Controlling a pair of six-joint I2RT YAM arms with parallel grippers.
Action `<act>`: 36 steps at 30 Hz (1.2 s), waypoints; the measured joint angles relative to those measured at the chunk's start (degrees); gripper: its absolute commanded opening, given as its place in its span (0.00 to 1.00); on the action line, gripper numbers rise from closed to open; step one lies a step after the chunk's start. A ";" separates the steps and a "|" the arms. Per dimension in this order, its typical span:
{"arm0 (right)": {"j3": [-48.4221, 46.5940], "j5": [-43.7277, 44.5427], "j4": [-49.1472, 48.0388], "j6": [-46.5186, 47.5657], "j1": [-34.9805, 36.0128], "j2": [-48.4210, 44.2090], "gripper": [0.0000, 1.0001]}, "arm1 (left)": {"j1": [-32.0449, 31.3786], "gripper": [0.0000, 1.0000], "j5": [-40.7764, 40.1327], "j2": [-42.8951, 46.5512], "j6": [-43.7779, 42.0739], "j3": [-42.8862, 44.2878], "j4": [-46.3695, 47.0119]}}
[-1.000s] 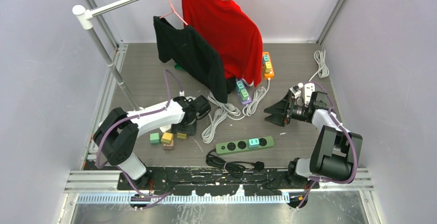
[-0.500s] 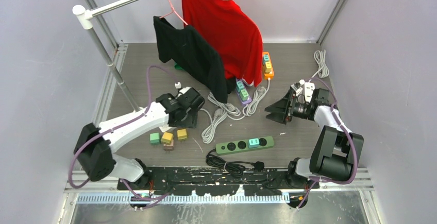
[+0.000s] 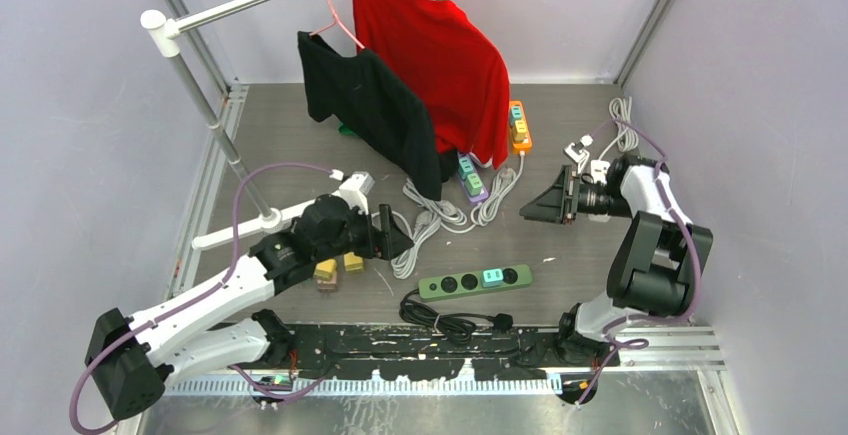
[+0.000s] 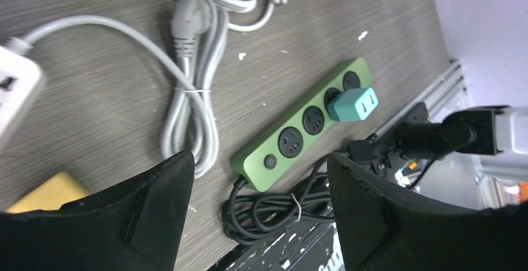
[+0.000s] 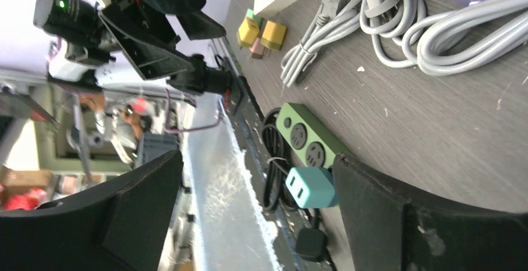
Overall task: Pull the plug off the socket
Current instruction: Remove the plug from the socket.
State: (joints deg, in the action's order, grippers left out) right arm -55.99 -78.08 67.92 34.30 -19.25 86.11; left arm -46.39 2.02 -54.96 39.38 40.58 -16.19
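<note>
The socket is a green power strip [image 3: 475, 281] lying near the table's front edge, with a teal plug [image 3: 491, 276] seated in it. The left wrist view shows the same strip [image 4: 305, 121] and plug [image 4: 352, 104] ahead of my left gripper [image 4: 260, 165]. That gripper [image 3: 395, 238] is open and empty, left of the strip and apart from it. My right gripper [image 3: 545, 205] is open and empty too, hovering behind and to the right of the strip. Its wrist view looks down on the strip [image 5: 308, 146] and plug [image 5: 311, 187].
A coiled black cord [image 3: 445, 317] lies in front of the strip. Grey cable bundles [image 3: 440, 217], coloured cubes [image 3: 325, 270], a purple strip [image 3: 470, 180] and an orange strip [image 3: 519, 125] lie behind. A red shirt [image 3: 435, 50] and a black shirt [image 3: 375, 105] hang from a rail.
My left arm has risen and swung its gripper from above the cubes to point right, opening wider. The right gripper has drawn back and up a little.
</note>
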 measured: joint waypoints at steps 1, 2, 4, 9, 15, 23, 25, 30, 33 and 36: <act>-1.73 0.66 4.50 5.95 0.00 1.38 1.00 | 0.00 0.79 1.29 0.63 0.57 -2.05 2.89; -3.43 1.53 8.87 12.41 0.02 2.69 1.00 | 0.00 0.79 2.38 0.96 0.98 -3.69 5.29; -5.62 3.19 14.34 21.90 0.07 4.37 1.00 | 0.00 0.79 4.46 1.05 1.92 -5.92 9.49; -6.84 8.50 21.38 34.91 0.90 4.46 1.00 | 0.00 0.79 10.19 -0.28 2.78 -6.80 17.66; -2.54 20.74 10.67 26.03 6.67 -6.69 1.00 | -2.91 0.79 12.72 -4.92 0.00 -6.47 21.49; 2.36 32.72 -3.21 19.19 17.42 -18.97 1.00 | -24.20 0.87 0.83 -7.56 -23.17 -1.03 20.11; 2.34 33.31 -2.56 22.10 18.78 -18.99 1.00 | -27.61 0.87 -1.57 -8.41 -28.68 -0.15 20.17; 2.32 32.39 0.98 32.68 20.79 -21.24 1.00 | -28.48 0.91 -6.14 -10.54 -35.63 -1.01 22.03; 2.49 28.94 4.13 41.99 21.42 -23.26 1.00 | -28.44 0.91 -7.74 -11.06 -37.42 -4.13 26.77; 5.05 24.72 6.75 52.70 22.95 -23.87 0.97 | -28.44 0.90 -8.26 -12.55 -39.52 -7.34 31.19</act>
State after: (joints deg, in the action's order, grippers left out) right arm -50.94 -53.36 74.67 87.00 3.70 62.24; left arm -74.83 -6.24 -67.51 -0.14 33.23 15.00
